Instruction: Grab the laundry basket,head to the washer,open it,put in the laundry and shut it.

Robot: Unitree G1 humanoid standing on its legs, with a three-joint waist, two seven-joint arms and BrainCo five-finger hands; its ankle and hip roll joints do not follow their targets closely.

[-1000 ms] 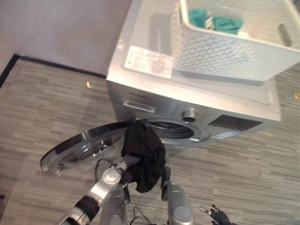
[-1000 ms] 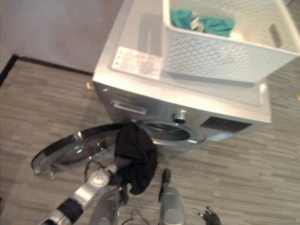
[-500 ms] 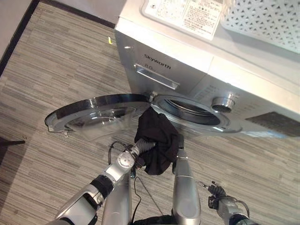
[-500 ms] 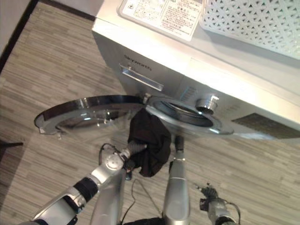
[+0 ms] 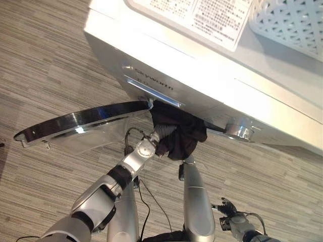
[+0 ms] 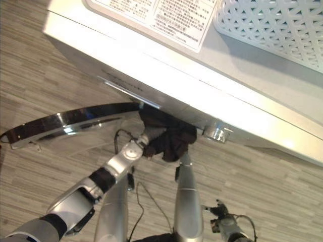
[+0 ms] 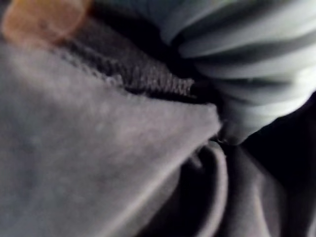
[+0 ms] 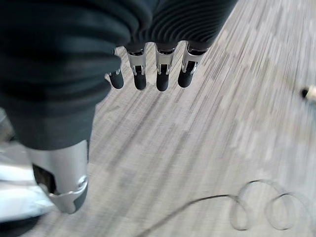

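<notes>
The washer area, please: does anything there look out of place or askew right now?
Little stands out. The washer door is swung wide open, as loading needs. The dark garment, carried by the left hand, bunches at the drum opening's edge, not yet clearly inside. The white basket rests on top.

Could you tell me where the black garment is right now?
The black garment is bunched at the washer opening, just right of the open door, at the end of the left arm.

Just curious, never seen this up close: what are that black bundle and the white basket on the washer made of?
Black garment: soft matte knit fabric, judging by its folds and ribbed hem. White basket: likely moulded plastic, given its rigid, regular lattice wall.
</notes>
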